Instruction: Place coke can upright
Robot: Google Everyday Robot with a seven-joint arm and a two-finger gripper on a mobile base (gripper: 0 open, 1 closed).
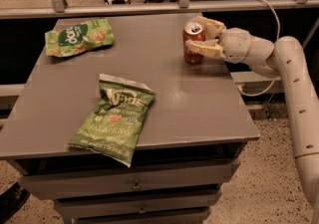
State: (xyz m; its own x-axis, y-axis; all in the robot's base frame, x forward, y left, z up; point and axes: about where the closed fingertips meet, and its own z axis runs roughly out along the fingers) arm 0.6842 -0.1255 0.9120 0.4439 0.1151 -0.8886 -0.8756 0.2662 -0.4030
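The coke can (193,49) is a small red can with a silver top. It stands upright on the grey table (164,93), near the table's far right edge. My gripper (194,33) reaches in from the right and is opening around the can. One cream finger (203,49) lies across the can's near side and the other finger (212,23) is behind it. The can's base looks level with the table top.
A green jalapeño chip bag (115,118) lies at the table's front left. Another green chip bag (79,37) lies at the far left corner. A metal rail (149,10) runs behind the table. Drawers are below the table's front edge.
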